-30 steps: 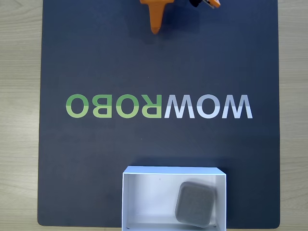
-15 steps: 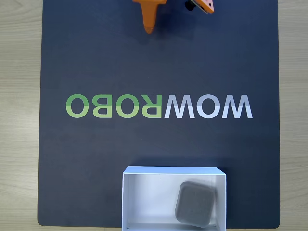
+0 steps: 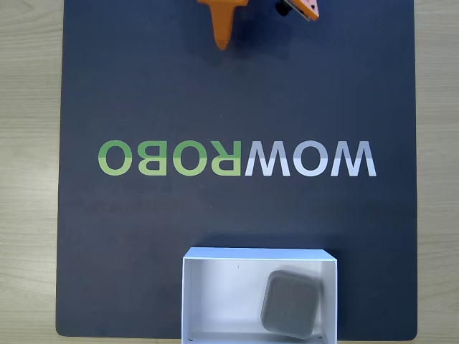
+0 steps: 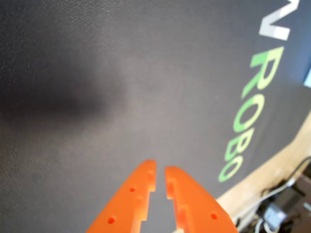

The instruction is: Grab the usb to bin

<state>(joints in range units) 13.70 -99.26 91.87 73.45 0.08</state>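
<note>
Resting inside the white, thin-walled, open-top rectangular bin [image 3: 215, 294], toward its right-hand end in the fixed view, the small flat grey rounded-square usb [image 3: 290, 303] lies slightly askew with its plain grey face up, as a thing lies when it has been let fall rather than set down. That placement suggests the delivery is done (the bin holds nothing else that I can make out). The bin sits at the near edge of the dark matte mat [image 3: 143, 93], below its mirrored green-and-white "WOWROBO" lettering [image 3: 237, 158], and the mat lies on a pale wood-grain table [image 3: 29, 143].

At the opposite, top edge of the mat, well apart from the bin, the orange plastic gripper [image 4: 160, 175] hangs over bare mat. In the wrist view its two tapered fingers [image 4: 133, 194], smooth moulded plastic dotted with small screw holes, are drawn nearly together, with only a thin slit between them and nothing in it.
</note>
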